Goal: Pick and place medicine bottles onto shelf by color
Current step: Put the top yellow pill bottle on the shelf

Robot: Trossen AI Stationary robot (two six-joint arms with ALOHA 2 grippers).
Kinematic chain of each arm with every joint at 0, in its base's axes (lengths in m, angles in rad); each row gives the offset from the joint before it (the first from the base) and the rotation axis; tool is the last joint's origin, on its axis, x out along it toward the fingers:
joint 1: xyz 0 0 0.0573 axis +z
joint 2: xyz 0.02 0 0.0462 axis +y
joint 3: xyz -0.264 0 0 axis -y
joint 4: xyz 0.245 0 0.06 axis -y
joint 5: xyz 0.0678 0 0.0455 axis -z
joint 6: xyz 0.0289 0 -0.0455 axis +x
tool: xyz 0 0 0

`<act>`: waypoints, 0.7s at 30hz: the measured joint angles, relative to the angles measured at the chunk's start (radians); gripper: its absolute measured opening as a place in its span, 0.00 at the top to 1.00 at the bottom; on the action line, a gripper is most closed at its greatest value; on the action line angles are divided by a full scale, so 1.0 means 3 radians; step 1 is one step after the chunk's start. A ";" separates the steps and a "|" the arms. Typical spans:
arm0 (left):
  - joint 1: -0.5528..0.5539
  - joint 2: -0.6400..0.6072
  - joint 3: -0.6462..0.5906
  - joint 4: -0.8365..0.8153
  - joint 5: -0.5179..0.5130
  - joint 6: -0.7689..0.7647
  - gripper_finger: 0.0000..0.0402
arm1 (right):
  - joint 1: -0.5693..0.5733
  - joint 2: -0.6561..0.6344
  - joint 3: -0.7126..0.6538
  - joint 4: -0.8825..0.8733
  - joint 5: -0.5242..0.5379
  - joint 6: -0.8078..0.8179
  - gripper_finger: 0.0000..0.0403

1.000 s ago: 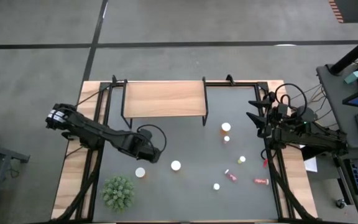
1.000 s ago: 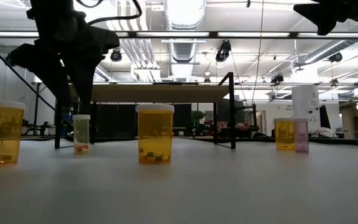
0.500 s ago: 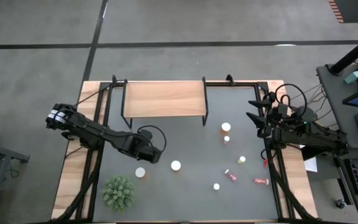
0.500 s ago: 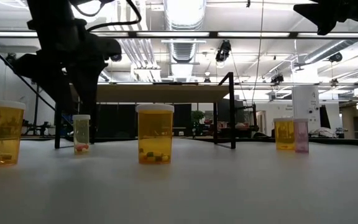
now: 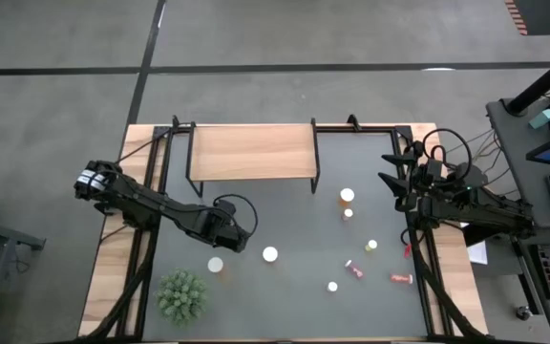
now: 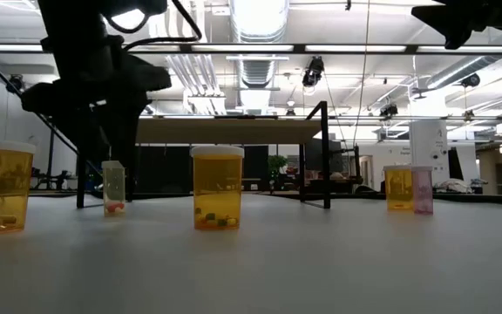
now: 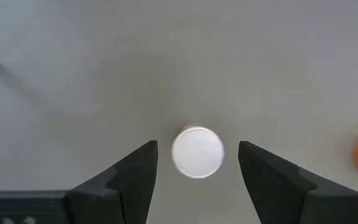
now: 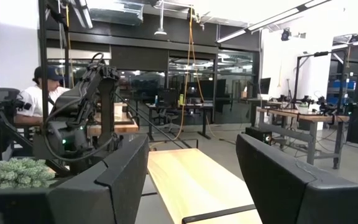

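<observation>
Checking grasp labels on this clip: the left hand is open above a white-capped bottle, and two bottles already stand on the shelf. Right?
Not quite. The high view shows the shelf bare; every bottle is on the table. The rest holds: in the left wrist view the left hand is open, its fingers either side of the white-capped bottle.

No text or label can be read anywhere.
</observation>
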 joint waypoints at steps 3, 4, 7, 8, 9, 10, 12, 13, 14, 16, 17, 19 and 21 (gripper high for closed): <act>0.0000 0.0058 0.0000 0.0047 0.0026 0.0018 0.54 | 0.0000 0.0000 -0.0001 -0.0009 0.0001 0.0000 0.42; 0.0000 0.0070 0.0000 0.0066 0.0032 0.0028 0.57 | 0.0000 0.0000 -0.0001 -0.0009 0.0001 -0.0001 0.42; 0.0000 0.0087 0.0004 0.0056 0.0033 0.0028 0.64 | 0.0000 0.0000 -0.0001 -0.0009 0.0001 -0.0001 0.42; 0.0000 0.0089 0.0006 0.0059 0.0036 0.0028 0.66 | 0.0000 0.0000 -0.0001 -0.0009 0.0001 -0.0002 0.42; 0.0000 0.0088 0.0006 0.0060 0.0037 0.0028 0.68 | 0.0000 0.0000 -0.0001 -0.0009 0.0000 -0.0001 0.42; 0.0000 0.0085 0.0006 0.0058 0.0038 0.0028 0.71 | 0.0000 0.0000 -0.0001 -0.0009 0.0001 -0.0001 0.42; 0.0000 0.0080 0.0006 0.0057 0.0041 0.0028 0.75 | 0.0000 0.0000 -0.0001 -0.0010 0.0001 -0.0001 0.42; 0.0000 0.0075 0.0006 0.0056 0.0041 0.0028 0.76 | 0.0000 0.0000 -0.0001 -0.0009 0.0000 -0.0003 0.42; 0.0000 0.0073 0.0006 0.0056 0.0041 0.0028 0.77 | 0.0000 0.0000 -0.0001 -0.0010 0.0001 -0.0003 0.42; 0.0000 0.0072 0.0008 0.0055 0.0041 0.0029 0.78 | 0.0000 0.0000 -0.0001 -0.0010 0.0001 -0.0001 0.42; 0.0000 0.0072 0.0012 0.0049 0.0043 0.0028 0.78 | 0.0000 0.0000 -0.0001 -0.0010 0.0001 -0.0003 0.42; 0.0000 0.0072 0.0038 0.0036 0.0046 0.0037 0.77 | 0.0000 0.0000 -0.0001 -0.0013 0.0001 -0.0001 0.42; 0.0000 0.0072 0.0108 0.0030 0.0102 0.0121 0.77 | 0.0000 0.0000 -0.0001 -0.0019 0.0001 -0.0003 0.42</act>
